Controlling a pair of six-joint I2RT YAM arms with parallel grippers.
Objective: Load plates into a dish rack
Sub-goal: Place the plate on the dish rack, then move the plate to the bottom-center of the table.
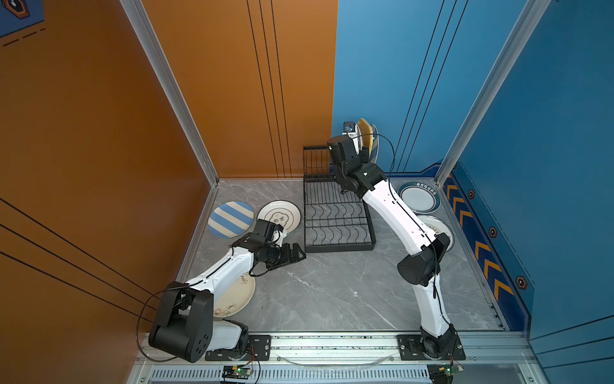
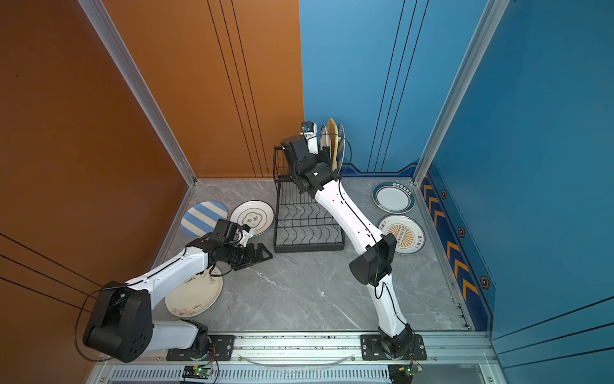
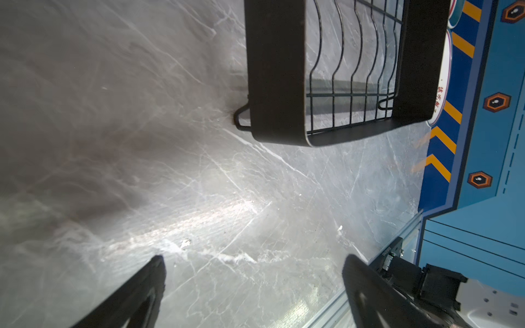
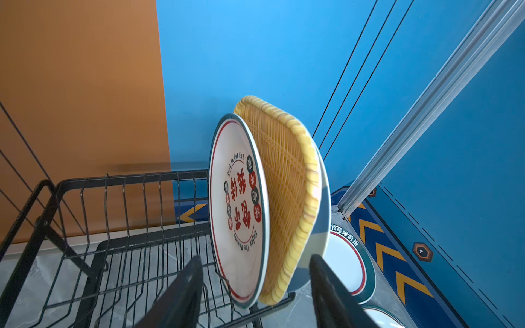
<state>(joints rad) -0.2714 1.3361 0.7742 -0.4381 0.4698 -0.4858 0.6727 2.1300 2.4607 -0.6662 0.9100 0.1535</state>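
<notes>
Left arm lies over a cream plate, its left gripper spread wide above the table. Right arm crosses the dish rack, half hiding a sunburst plate. Three plates stand upright at the rack's far right end, with the right gripper open astride them. Other plates lie flat either side.

left arm: glossy white curved shells, matte black joint housings, perforated black shoulder cap, loose thin black cable | right arm: same white-and-black build, dark screw dots, black cable along shell, small white mark on black wrist block | left gripper: black fingers, triangular cut-outs | black base plates: silver bolts
</notes>
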